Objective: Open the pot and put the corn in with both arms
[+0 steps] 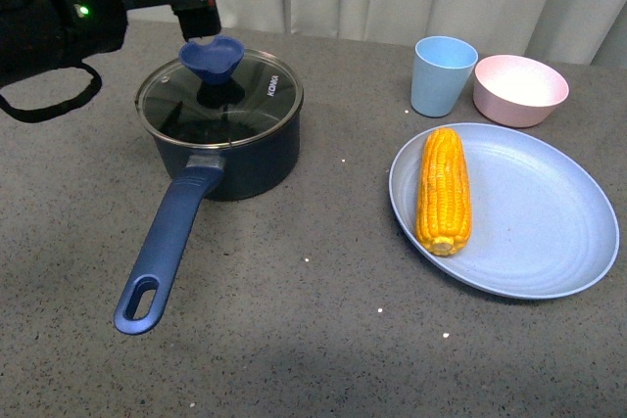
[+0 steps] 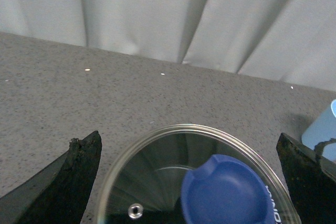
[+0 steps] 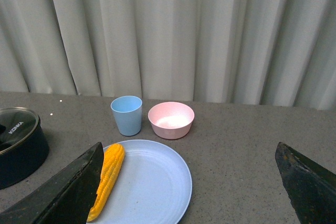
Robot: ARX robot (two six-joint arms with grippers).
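**A:** What is on the far left?

**B:** The left arm (image 1: 59,17), black, with a small green light on it. The left gripper (image 2: 186,136) hangs over the pot (image 1: 245,159). In the left wrist view its two fingers (image 2: 79,171) stand wide apart, one on each side of the glass lid (image 1: 257,97), and nothing is between them. So it is open and holds nothing.

**A:** Does it touch the lid?

**B:** The fingers are clear of the blue knob (image 1: 211,54) in the wrist view. From the front view the gripper is just above the knob, and I cannot tell if some part makes contact.

**A:** And the pot itself?

**B:** It stands on the grey table (image 1: 313,340), with the lid closed on it. Its long blue handle (image 1: 167,242) points toward the robot and a little to the left.

**A:** What is further to the right?

**B:** A light blue cup (image 1: 443,75) and a pink bowl (image 1: 519,90), just beside each other at the back. In front of them is a pale blue plate (image 1: 549,232). The corn (image 1: 444,191) lies on the left part of this plate, well apart from the pot.

**A:** And the right gripper (image 3: 189,150)?

**B:** Only its own wrist view shows it. The fingers (image 3: 73,192) are spread wide and empty, and they face the plate, the cup and the bowl, with a grey curtain (image 3: 173,35) behind.
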